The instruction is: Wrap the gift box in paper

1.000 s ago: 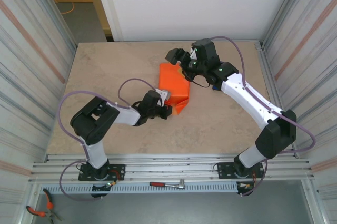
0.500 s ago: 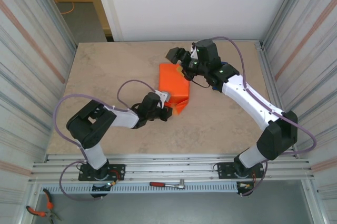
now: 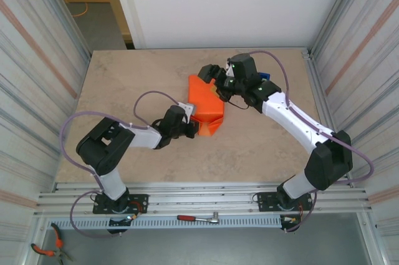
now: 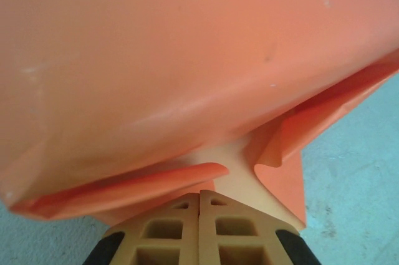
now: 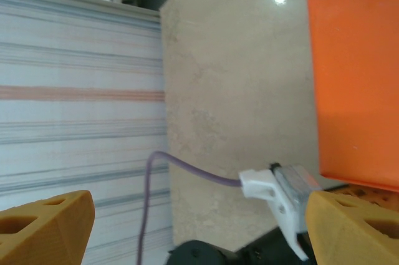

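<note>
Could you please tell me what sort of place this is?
Probably a robotics lab cell: a table fenced by ribbed panels, aluminium rails along its near edge, and a ratchet below them.

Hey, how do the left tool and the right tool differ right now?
The left tool is shut, while the right tool stands wide open. The left tool noses into the near folds of the paper; the right tool hangs at the paper's far edge. Both are at the same orange bundle.
</note>
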Robot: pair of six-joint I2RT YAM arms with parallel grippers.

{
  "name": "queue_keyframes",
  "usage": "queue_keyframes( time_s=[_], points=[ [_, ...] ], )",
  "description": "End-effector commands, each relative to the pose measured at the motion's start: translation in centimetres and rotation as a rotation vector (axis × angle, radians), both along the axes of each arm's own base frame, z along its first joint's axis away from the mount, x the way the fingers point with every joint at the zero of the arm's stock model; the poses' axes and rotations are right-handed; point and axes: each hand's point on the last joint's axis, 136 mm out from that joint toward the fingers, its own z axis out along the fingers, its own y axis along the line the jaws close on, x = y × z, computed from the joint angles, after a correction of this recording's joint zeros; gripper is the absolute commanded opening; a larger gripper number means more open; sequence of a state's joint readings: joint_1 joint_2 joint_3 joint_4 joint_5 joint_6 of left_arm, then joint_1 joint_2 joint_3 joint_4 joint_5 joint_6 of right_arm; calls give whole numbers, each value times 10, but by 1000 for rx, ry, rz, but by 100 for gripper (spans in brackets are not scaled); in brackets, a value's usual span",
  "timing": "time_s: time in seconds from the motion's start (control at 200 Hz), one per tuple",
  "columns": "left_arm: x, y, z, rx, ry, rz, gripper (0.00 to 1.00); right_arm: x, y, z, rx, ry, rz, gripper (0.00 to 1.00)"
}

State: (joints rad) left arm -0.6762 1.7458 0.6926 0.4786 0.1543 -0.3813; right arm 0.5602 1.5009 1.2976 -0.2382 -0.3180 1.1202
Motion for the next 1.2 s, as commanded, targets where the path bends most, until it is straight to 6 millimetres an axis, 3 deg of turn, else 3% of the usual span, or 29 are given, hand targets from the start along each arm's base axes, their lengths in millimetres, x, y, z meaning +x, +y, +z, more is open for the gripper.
queue_keyframes(
  time_s=[0.0,0.14,0.336,0.401,0.481,0.611,0.686,0.867,1.052,1.192],
  points=[
    [13,-3,4,7,-57,5,4,-3,-16,-8,-31,-19,-10,86],
    [14,-1,-5,7,-44,11,3,-2,-37,-29,-65,5,-35,85],
    [12,12,30,-29,-94,38,7,0,-88,-68,-182,70,-110,85],
    [15,19,49,-44,-117,56,15,4,-103,-83,-201,100,-133,85],
    [24,31,69,-55,-135,99,36,13,-112,-99,-198,134,-135,86],
    [46,46,90,-83,-140,150,60,31,-108,-119,-154,174,-95,86],
    [63,54,96,-117,-126,174,66,42,-101,-131,-144,195,-70,86],
    [98,65,102,-156,-106,208,72,60,-86,-153,-100,235,-44,86],
    [116,47,93,-191,-57,131,73,69,-72,-166,-87,250,-15,86],
    [120,34,72,-230,10,96,72,72,-65,-174,-87,267,11,85]
  ],
)
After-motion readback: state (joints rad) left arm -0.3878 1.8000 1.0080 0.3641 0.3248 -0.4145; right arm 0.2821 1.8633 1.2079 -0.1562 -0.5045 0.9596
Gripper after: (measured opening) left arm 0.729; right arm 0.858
